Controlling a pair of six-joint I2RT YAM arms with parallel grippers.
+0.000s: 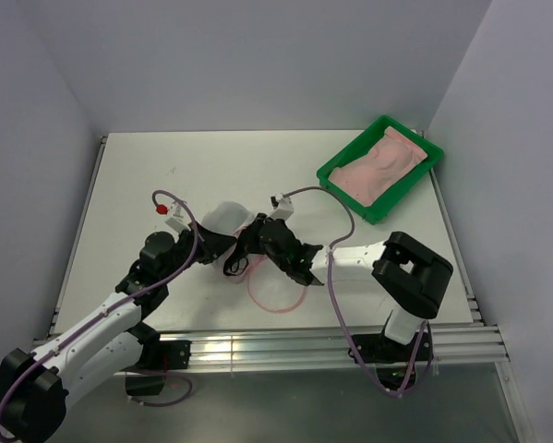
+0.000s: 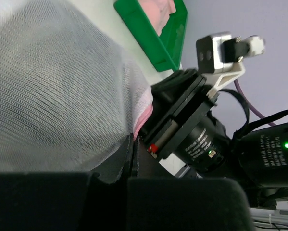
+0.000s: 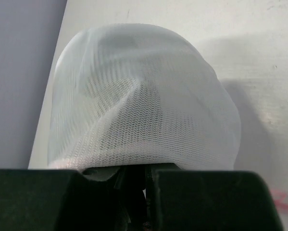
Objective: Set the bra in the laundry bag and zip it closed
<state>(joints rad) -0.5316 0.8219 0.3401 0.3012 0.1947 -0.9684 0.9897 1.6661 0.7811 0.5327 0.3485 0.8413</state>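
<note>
The laundry bag is a white mesh pouch held up off the table between both arms, and its pink zip rim hangs in a loop below. My left gripper is shut on the bag's mesh edge beside the pink rim. My right gripper faces it from the right, jaws closed on the bag's lower edge. The bra, pale pink, lies in the green tray at the back right, far from both grippers.
The green tray stands near the table's right edge. A thin purple cable arcs from the right arm above the table. The right arm's wrist camera sits close to my left fingers. Walls enclose the table on three sides.
</note>
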